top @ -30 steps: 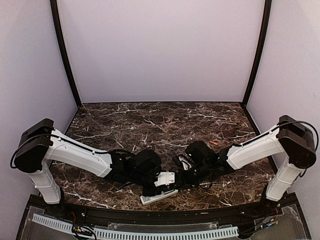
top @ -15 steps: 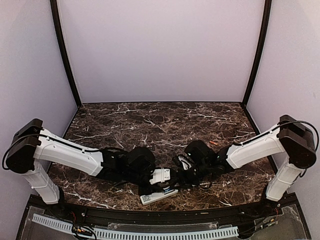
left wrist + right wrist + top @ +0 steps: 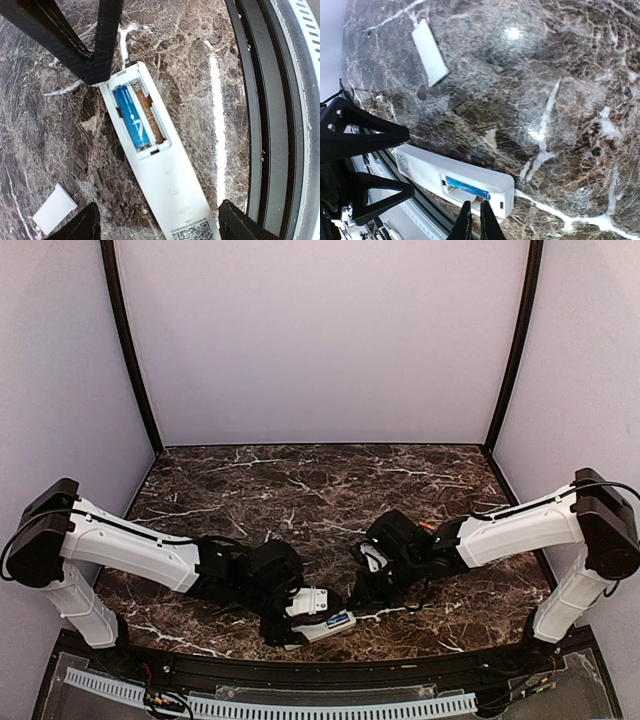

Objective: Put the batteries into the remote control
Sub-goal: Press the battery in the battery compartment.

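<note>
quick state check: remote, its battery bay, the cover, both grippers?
remote: lying back up, battery bay open
blue battery: seated in one slot
second slot: empty
battery cover: off, lying flat apart from the remote
left gripper: open wide, empty
right gripper: shut, empty, tips by the bay end of the remote

A dark marble tabletop (image 3: 330, 480) is enclosed by pale lilac walls (image 3: 320, 340) at nine, twelve and three o'clock.
</note>
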Robot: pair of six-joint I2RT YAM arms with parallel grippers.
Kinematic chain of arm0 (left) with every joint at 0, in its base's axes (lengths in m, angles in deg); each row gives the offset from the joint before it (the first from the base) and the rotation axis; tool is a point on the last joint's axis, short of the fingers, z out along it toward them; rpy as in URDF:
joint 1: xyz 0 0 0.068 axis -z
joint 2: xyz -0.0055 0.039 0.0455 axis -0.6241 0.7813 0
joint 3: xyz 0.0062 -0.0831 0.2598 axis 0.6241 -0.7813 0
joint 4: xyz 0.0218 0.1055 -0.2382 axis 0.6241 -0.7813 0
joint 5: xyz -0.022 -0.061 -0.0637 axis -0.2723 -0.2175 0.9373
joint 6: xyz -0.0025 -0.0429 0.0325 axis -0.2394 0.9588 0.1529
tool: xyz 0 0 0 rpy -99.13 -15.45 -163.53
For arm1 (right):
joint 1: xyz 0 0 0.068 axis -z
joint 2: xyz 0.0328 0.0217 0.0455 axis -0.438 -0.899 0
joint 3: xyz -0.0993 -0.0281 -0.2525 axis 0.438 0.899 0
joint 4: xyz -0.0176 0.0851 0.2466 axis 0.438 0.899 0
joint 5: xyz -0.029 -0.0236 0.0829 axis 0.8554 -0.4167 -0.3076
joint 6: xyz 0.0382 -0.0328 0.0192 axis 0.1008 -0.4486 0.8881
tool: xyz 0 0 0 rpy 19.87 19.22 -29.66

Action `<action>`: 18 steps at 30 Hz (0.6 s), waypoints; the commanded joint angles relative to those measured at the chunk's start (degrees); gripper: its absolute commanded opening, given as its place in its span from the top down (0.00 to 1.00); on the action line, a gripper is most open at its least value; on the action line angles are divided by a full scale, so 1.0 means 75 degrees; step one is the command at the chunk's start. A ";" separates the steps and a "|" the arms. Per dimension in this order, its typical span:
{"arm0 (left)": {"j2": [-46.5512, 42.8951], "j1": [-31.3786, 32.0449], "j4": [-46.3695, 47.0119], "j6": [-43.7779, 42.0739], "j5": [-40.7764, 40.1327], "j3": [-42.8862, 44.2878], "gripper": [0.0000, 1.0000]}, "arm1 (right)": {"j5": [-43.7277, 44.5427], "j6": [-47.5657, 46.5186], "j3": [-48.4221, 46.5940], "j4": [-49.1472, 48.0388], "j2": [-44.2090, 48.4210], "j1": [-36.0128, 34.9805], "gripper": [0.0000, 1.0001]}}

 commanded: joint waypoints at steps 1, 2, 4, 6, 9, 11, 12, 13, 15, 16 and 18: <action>0.0080 -0.0023 -0.0137 0.0143 -0.0005 -0.0175 0.19 | 0.0405 -0.0081 -0.0310 0.0721 -0.0332 -0.0169 0.93; 0.0134 -0.0017 -0.0114 0.0141 -0.0023 -0.0189 0.19 | 0.0474 -0.0099 -0.0353 0.0830 -0.0362 -0.0196 0.93; 0.0197 -0.0014 -0.0032 0.0138 -0.0039 -0.0240 0.20 | 0.0567 -0.0158 -0.0448 0.0944 -0.0400 -0.0238 0.93; 0.0256 -0.0012 0.0034 0.0146 -0.0027 -0.0249 0.22 | 0.0557 -0.0184 -0.0497 0.0946 -0.0445 -0.0281 0.93; 0.0392 -0.0012 0.0110 0.0150 -0.0066 -0.0231 0.25 | 0.0532 -0.0209 -0.0568 0.0974 -0.0552 -0.0357 0.94; 0.0488 -0.0001 0.0104 0.0151 -0.0074 -0.0192 0.28 | 0.0543 -0.0211 -0.0588 0.0952 -0.0617 -0.0407 0.95; 0.0513 -0.0001 0.0101 0.0152 -0.0075 -0.0180 0.30 | 0.0526 -0.0209 -0.0589 0.0920 -0.0644 -0.0413 0.95; 0.0547 0.0000 0.0095 0.0152 -0.0081 -0.0163 0.31 | 0.0505 -0.0203 -0.0592 0.0880 -0.0662 -0.0437 0.95; 0.0573 0.0000 0.0086 0.0152 -0.0087 -0.0147 0.36 | 0.0472 -0.0199 -0.0611 0.0863 -0.0701 -0.0455 0.97; 0.0574 0.0000 0.0086 0.0152 -0.0087 -0.0146 0.39 | 0.0465 -0.0197 -0.0612 0.0861 -0.0707 -0.0468 0.97; 0.0584 0.0000 0.0085 0.0157 -0.0087 -0.0146 0.43 | 0.0436 -0.0195 -0.0603 0.0858 -0.0690 -0.0479 0.98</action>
